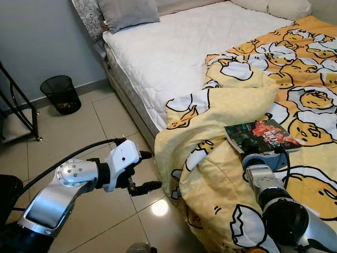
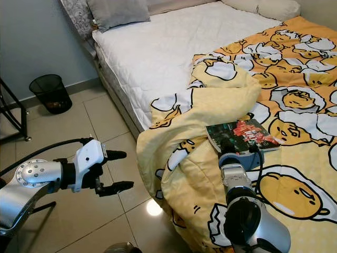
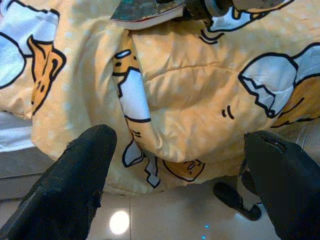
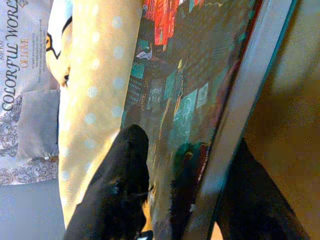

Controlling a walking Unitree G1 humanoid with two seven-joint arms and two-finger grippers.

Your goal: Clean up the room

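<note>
— Tiled floor [image 1: 105, 121] runs along the bed [image 1: 174, 47], and your yellow cartoon-print duvet [image 1: 221, 174] spills over the mattress edge. Where is the book?

— Your book [image 1: 261, 135] lies flat on the duvet, its near edge between the fingers of the right gripper [image 4: 190, 200]. In the right wrist view one black finger [image 4: 120, 190] lies on the dark cover and the other sits under the page edge (so the fingers are closed around the book).

— And your other arm?

— Your left gripper [image 1: 145, 171] hangs over the tiles just beside the hanging fold of the duvet, touching nothing. Its fingers [image 3: 75, 180] are spread wide, with the duvet's bulge beyond the gap between them.

— Anything else near you?

— Beyond the left fingers a black mesh bin [image 1: 61, 93] stands against the wall, with a black metal frame [image 1: 18, 113] beside it. A grey pillow [image 1: 126, 13] lies at the head of the bed.
</note>
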